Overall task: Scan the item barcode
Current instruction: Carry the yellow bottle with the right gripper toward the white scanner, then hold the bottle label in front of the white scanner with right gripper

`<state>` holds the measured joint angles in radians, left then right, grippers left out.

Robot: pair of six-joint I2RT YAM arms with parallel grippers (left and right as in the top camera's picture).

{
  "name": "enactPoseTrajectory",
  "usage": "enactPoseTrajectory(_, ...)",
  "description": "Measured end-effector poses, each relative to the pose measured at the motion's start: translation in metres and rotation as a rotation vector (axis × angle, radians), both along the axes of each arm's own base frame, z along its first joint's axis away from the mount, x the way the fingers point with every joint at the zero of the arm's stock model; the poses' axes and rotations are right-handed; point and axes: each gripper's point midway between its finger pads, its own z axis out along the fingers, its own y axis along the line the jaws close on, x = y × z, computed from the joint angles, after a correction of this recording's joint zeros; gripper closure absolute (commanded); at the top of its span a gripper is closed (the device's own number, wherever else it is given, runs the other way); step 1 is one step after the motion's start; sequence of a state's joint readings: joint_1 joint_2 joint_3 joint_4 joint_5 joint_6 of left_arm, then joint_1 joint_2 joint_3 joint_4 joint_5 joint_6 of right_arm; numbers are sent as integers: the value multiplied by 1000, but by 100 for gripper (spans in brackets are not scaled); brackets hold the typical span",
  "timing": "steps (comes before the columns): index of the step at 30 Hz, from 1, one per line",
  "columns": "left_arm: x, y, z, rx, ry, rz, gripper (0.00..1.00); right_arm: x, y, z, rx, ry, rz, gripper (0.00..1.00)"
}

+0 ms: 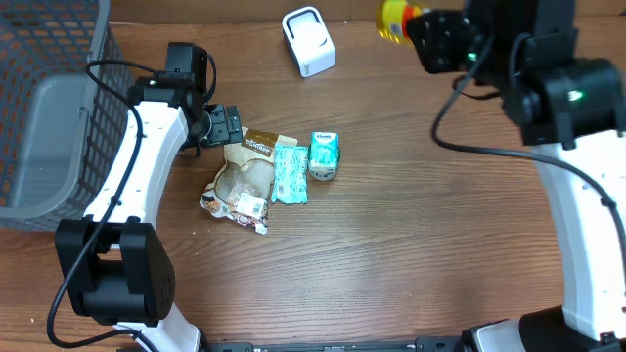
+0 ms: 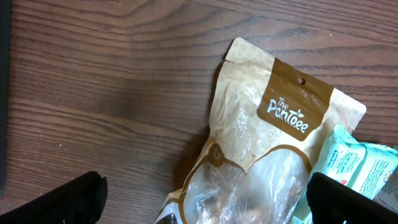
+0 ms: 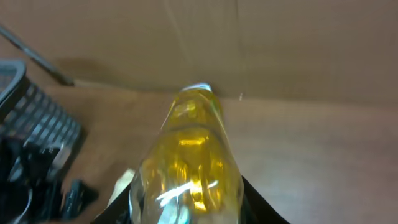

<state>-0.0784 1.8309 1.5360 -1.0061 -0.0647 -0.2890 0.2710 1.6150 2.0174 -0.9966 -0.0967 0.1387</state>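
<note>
The right claw (image 1: 419,27) was clamped around a clear bottle (image 3: 189,162) of yellow liquid, which pointed out ahead of its fingers. No barcode showed on the bottle in any view. The bottle looked rigid, smooth and probably slippery, and fairly heavy with its contents, so a firm hold across the body seemed wiser than one near the narrow end. The white scanner (image 1: 308,41) stood on the table well to the side of that claw, with bare wood between them and nothing in the path.

The left claw (image 2: 205,202) hung wide open and empty just over a crinkly brown snack pouch (image 2: 267,143). Two teal packets (image 1: 289,171) lay against the pouch's far side, and a wire basket (image 1: 59,108) stood behind the left arm.
</note>
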Motion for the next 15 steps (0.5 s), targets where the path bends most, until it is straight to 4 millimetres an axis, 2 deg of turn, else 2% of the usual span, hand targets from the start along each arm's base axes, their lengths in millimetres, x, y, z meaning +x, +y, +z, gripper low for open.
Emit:
enactPoseTrajectory(4, 0, 0, 0, 0, -1, 0, 0, 18, 29, 3, -59, -89, 1, 76)
enactPoseTrajectory(6, 0, 0, 0, 0, 0, 0, 0, 32, 47, -7, -122, -118, 3, 76)
enactPoseTrajectory(10, 0, 0, 0, 0, 0, 0, 0, 58, 81, -49, -278, -123, 30, 76)
enactPoseTrajectory(15, 0, 0, 0, 0, 0, 0, 0, 93, 113, -116, -486, -125, 81, 75)
